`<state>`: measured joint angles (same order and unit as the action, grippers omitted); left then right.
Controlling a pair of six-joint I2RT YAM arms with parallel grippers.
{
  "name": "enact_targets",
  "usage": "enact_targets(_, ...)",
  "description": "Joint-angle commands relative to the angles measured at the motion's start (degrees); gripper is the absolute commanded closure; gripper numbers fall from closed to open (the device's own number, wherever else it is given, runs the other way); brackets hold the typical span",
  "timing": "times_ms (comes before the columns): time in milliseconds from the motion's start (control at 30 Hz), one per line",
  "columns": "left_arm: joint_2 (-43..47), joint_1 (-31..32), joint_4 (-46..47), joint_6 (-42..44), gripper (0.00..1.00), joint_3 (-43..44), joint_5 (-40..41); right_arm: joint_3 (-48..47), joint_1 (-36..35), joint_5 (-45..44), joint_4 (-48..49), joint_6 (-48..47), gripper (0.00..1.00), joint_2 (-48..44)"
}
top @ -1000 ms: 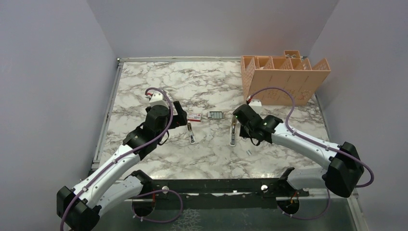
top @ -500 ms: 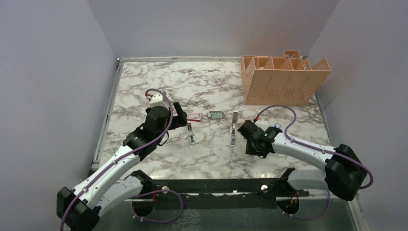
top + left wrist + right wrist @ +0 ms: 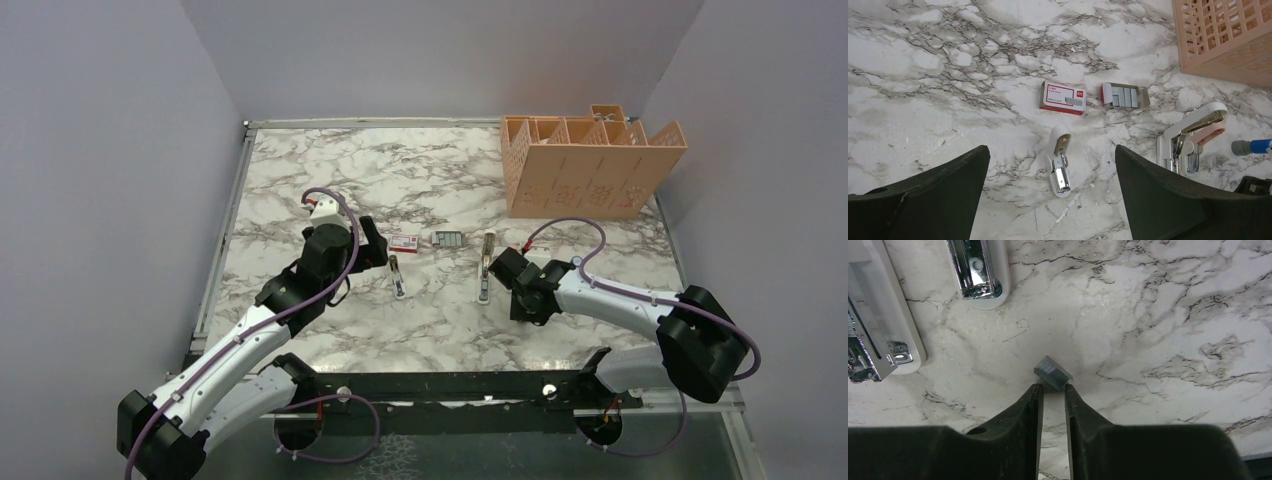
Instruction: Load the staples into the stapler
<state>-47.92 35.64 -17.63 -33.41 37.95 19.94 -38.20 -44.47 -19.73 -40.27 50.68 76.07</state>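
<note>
Staples first: a short silvery-grey metal staple strip (image 3: 1053, 374) lies loose on the white-and-grey marbled table (image 3: 1173, 315), at 12 o'clock of the right gripper (image 3: 1052, 392) and at its very tips. The strip sits skewed to the fingers. The jaws stand only a narrow slit apart and hold nothing; whether a tip touches the strip I cannot tell.

The likely trouble is that the slit looks narrower than the strip as it lies. A push forward would probably shove it across the smooth marble rather than take it in. Closing on one corner could spin it away or snap the brittle strip.

More staples sit in the small flat grey tray (image 3: 1125, 96), at 3 o'clock of the red-and-white cardboard box (image 3: 1063, 97). A white-and-pink stapler (image 3: 1193, 135) stands hinged open at 5 o'clock of the tray. A small white stapler (image 3: 1060, 160) lies open at 6 o'clock of the box. Which one is to be loaded I cannot tell. The left gripper (image 3: 1050, 150) hangs above them, jaws spread wide and empty.
</note>
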Motion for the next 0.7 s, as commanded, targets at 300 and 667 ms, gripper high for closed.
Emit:
enact_targets(300,1.41,-0.13,0.70,-0.43,0.04,-0.24,0.97,-2.52,1.43,-2.68,-0.60,-1.19,0.70,-1.97)
enact_targets(667,1.35,-0.13,0.41,-0.52,0.05,-0.23,1.24,-1.52,4.58,-2.33,0.70,-1.96,0.75,-1.93)
